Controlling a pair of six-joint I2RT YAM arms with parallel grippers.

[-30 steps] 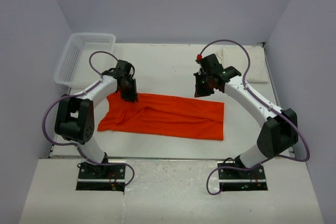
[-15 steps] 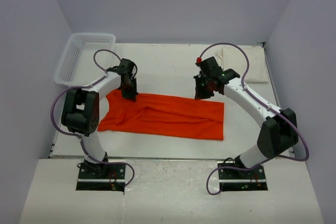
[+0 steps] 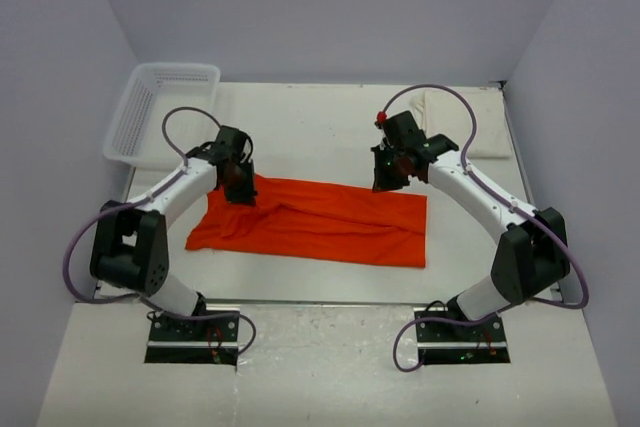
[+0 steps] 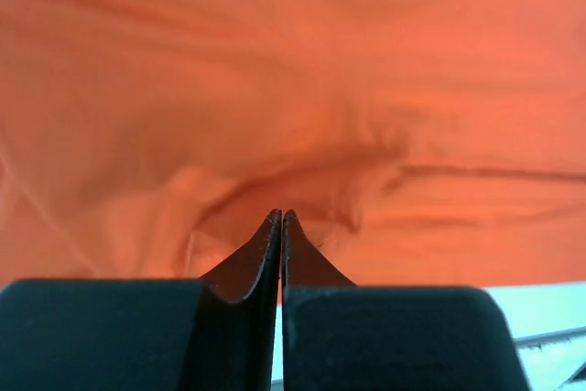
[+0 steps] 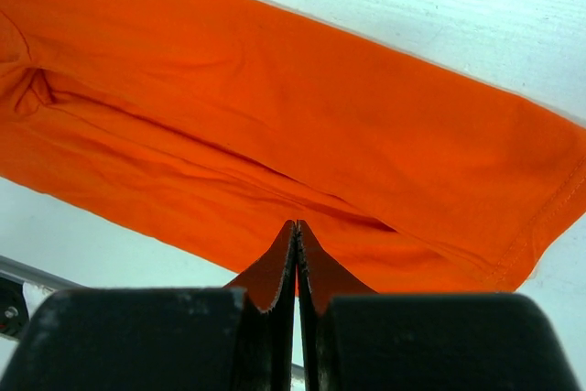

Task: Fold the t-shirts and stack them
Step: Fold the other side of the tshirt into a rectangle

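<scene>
Now the left fingers [image 4: 261, 258] have pinched shut above the orange t-shirt [image 3: 330, 222].

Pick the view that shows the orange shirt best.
Top external: the whole orange shirt is in frame, lying as a long band with most of its edge visible. The left wrist view shows only a wrinkled patch of it; the right wrist view shows one long stretch and a hemmed end.
</scene>
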